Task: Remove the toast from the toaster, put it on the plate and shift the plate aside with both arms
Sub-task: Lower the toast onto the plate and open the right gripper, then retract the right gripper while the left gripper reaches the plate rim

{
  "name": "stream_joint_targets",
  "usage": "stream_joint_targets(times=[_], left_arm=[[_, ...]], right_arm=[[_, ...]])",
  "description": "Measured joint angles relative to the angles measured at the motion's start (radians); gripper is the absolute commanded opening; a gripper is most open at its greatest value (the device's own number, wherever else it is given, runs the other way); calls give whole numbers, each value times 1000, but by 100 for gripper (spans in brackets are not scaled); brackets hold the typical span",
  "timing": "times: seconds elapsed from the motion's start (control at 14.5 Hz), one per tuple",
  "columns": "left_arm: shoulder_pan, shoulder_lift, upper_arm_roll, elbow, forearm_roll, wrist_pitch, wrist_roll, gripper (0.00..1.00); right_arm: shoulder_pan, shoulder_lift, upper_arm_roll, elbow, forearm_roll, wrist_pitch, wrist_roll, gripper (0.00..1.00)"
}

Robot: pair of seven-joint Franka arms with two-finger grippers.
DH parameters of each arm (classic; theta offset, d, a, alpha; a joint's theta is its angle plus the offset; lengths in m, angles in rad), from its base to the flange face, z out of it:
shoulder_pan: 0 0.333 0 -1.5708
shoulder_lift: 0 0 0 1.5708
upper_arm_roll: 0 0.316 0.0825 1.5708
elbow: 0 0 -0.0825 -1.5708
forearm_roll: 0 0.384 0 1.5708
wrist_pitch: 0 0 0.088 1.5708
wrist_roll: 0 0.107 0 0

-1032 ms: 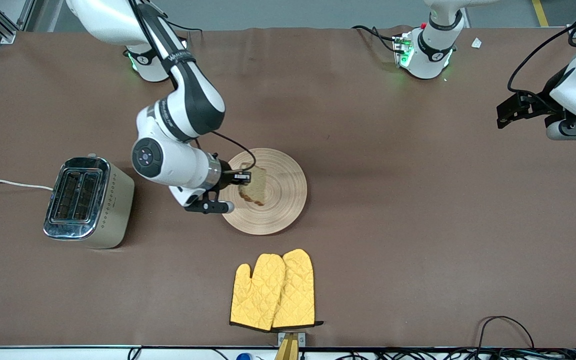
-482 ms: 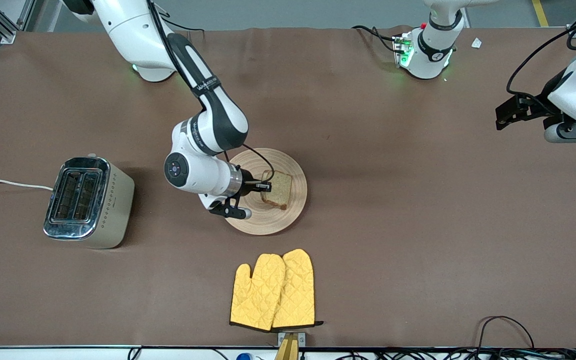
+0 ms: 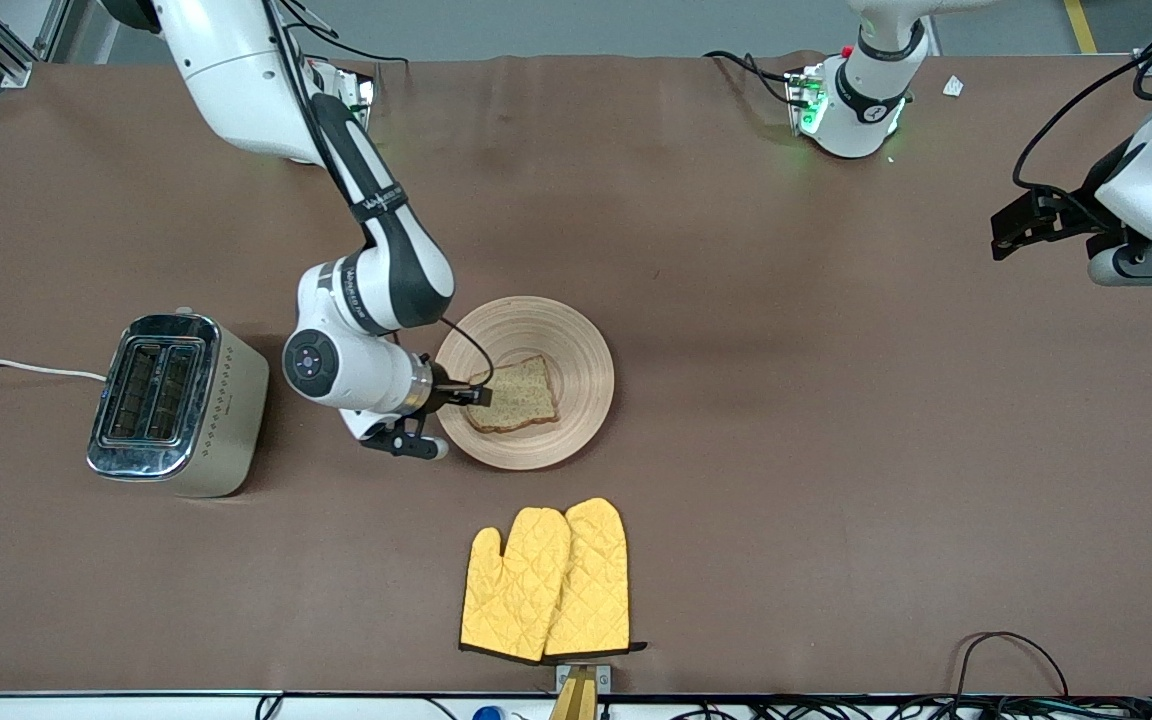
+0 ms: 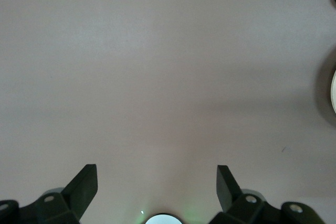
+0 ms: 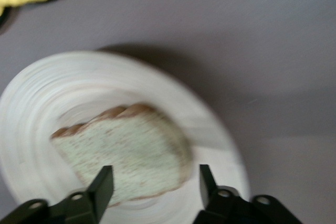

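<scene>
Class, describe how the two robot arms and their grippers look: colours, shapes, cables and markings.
Both arms are white, rounded, jointed tubes with black joint bands. The right arm carries a black cable and small lettering on a dark band. The left arm trails black cables. The right gripper and left gripper have black, wedge-shaped fingers.

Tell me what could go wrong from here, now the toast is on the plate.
1. The right hand is open but sits right at the toast; pulling away carelessly could drag the slice off the plate.
2. The mitts lie nearer the front camera than the plate; sliding it that way could catch them.
3. The left hand waits open over the left arm's end of the table, so it has a long reach before both arms can move the plate.
</scene>
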Motion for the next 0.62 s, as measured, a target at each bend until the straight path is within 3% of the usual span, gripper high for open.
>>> stream_joint_targets(times=[0.21, 0.41, 0.62], left_arm=[[-1, 2, -1, 0, 0, 0, 0, 100], [-1, 15, -3, -1, -17, 0, 1, 100], [-1, 58, -2, -3, -110, 22, 2, 100]], right_arm=[[-11, -80, -43, 18, -126, -42, -1, 100], [-56, -175, -108, 23, -150, -164, -57, 100], [-129, -243, -171, 25, -180, -260, -191, 100]])
